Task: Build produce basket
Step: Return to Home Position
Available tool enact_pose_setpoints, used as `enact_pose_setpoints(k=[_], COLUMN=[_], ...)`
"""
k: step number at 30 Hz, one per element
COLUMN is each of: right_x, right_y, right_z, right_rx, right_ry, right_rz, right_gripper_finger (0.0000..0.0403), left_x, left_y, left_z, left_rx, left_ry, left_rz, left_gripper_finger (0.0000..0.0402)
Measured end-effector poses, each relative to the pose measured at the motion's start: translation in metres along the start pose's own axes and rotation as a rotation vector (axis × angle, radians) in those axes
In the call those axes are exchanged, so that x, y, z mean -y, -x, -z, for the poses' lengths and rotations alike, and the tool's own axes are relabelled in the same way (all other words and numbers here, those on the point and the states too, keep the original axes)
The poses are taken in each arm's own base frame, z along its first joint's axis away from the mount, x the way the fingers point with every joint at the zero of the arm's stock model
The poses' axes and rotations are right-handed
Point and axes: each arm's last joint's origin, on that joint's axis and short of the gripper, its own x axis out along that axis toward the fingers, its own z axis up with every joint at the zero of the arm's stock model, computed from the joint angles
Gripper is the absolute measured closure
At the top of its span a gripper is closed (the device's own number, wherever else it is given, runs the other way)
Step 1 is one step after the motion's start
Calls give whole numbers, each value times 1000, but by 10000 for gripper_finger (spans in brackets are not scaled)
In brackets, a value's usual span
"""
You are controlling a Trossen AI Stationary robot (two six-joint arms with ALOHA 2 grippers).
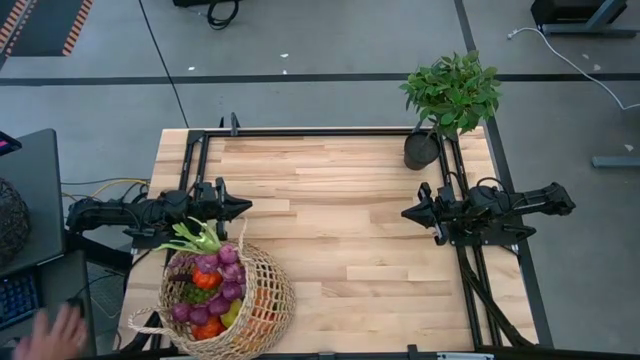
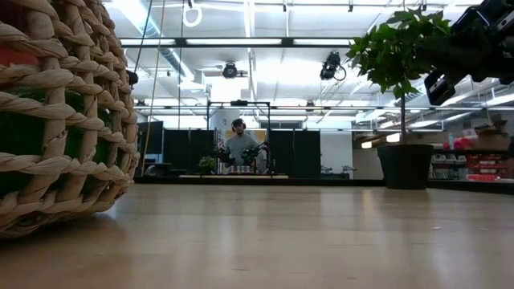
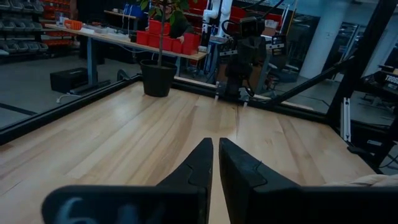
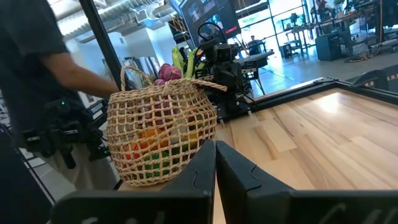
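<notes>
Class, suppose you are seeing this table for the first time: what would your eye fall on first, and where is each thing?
The tan woven basket at the lower left of the high view stands out, heaped with bright produce. Next comes the leafy potted plant at the upper right. The left pincer, close by the basket, and the right pincer opposite are both shut, pointing toward each other.

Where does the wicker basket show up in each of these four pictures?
High view: wicker basket at bottom left.
Low view: basket fills the left edge.
Left wrist view: probably just a tan sliver, lower right.
Right wrist view: left of centre.
Shared landmark: potted plant, absent from right wrist view.
</notes>
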Motion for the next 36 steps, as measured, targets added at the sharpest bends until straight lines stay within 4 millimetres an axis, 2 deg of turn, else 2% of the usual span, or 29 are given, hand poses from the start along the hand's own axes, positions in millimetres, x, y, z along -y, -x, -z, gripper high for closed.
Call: enact_pose_setpoints(k=[6,17,27,36], right_x=[0,0,0,0], right_y=[0,0,0,0], right_z=[0,0,0,0], right_rx=[0,0,0,0], right_ry=[0,0,0,0], right_rz=[0,0,0,0], right_gripper_finger=[385,385,385,385], left_x=[0,0,0,0], left_y=[0,0,0,0], left_z=[0,0,0,0], left_rx=[0,0,0,0], left_ry=[0,0,0,0], left_rz=[0,0,0,0], left_gripper_finger=[362,373,362,373])
